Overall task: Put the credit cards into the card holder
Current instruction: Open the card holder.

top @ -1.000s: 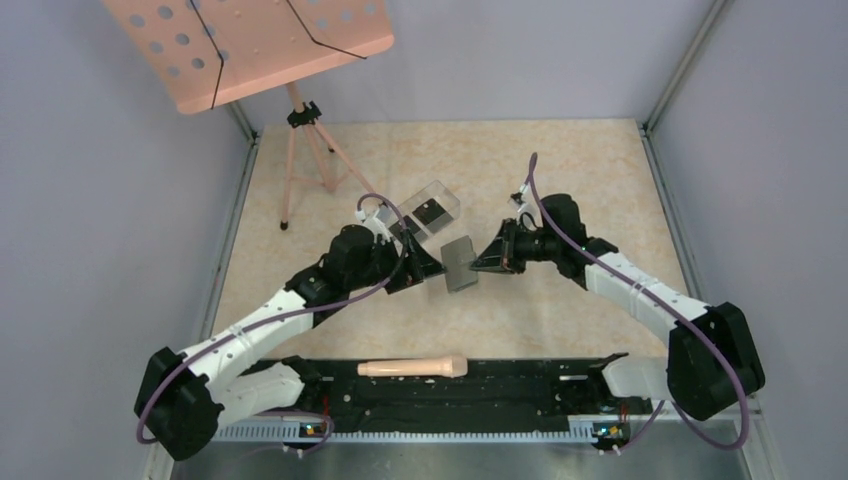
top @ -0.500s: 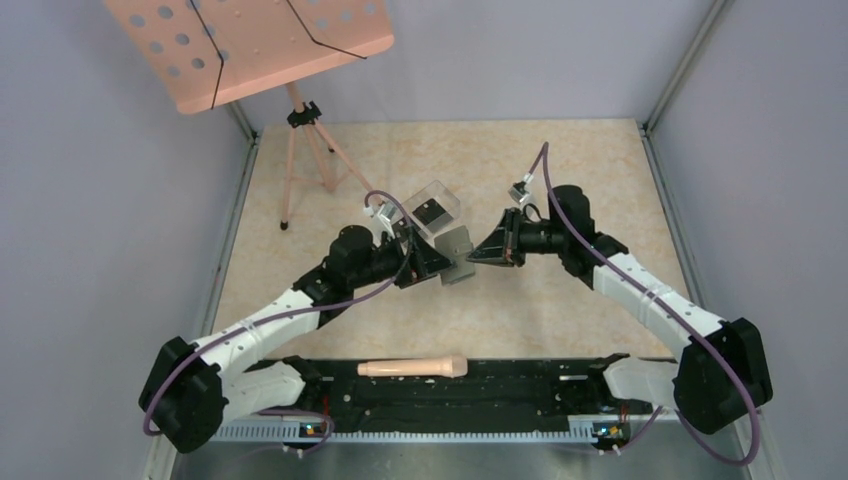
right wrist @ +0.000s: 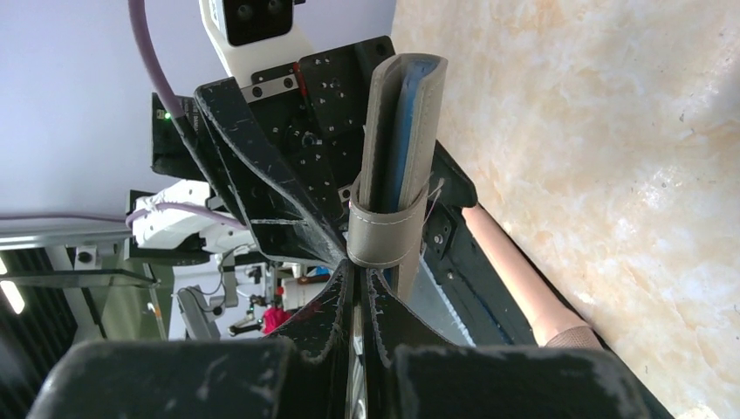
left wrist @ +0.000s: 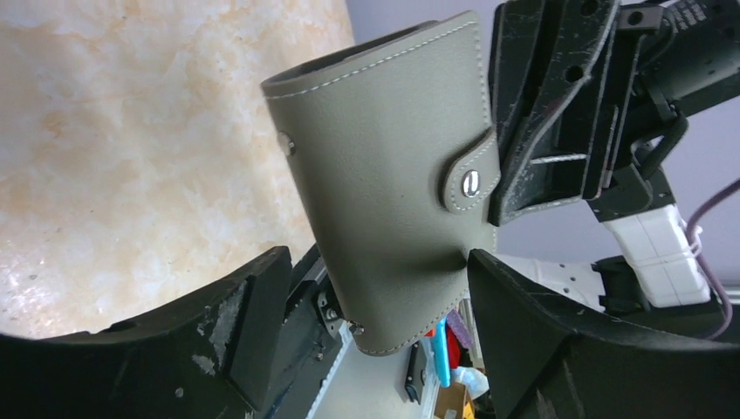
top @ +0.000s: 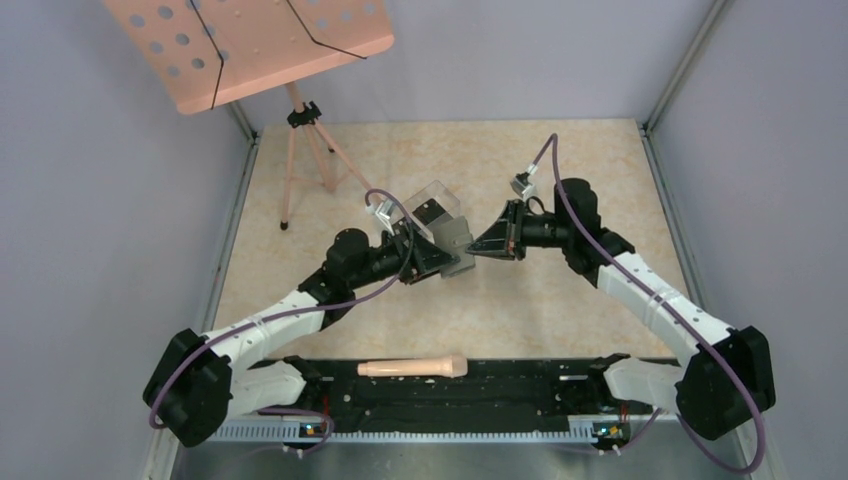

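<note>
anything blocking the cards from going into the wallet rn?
Yes. The card holder is folded shut, with its snap tab wrapped over the edge, so nothing can slide in. A black card appears to sit inside the clear box.

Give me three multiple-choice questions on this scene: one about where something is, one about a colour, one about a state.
1. Where is the card holder? A flat on the table; B aloft between the left gripper and right gripper; C in the clear box.
2. The music stand is: A green; B pink; C black.
3. The right gripper is: A wide open; B out of view; C shut on the snap tab.
Answers: B, wrist views show it airborne; B, pink tray; C, fingers meet at the tab.
</note>
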Controlling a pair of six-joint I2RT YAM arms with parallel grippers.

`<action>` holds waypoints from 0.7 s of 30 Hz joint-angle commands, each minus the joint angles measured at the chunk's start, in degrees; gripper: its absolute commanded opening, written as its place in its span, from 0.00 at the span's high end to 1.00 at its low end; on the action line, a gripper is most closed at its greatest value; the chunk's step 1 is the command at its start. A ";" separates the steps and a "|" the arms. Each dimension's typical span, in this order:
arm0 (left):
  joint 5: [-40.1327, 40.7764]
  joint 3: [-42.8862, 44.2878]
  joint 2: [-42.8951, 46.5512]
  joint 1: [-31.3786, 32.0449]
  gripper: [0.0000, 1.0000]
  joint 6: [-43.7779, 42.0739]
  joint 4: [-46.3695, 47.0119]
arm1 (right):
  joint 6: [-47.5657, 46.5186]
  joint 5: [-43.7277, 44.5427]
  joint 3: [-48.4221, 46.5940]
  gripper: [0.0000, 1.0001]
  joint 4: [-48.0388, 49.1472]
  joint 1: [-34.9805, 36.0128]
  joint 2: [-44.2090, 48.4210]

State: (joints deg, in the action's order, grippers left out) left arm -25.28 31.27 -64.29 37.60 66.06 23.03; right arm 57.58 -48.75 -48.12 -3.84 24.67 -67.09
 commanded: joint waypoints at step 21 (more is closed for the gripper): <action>-4.19 4.37 1.38 -0.25 1.00 -1.89 2.03 | -4.01 4.39 0.31 0.86 -3.88 -0.66 3.54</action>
State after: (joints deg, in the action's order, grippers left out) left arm -29.39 31.68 -64.40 37.19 68.51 30.37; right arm 57.14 -47.05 -45.89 -4.56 24.25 -63.79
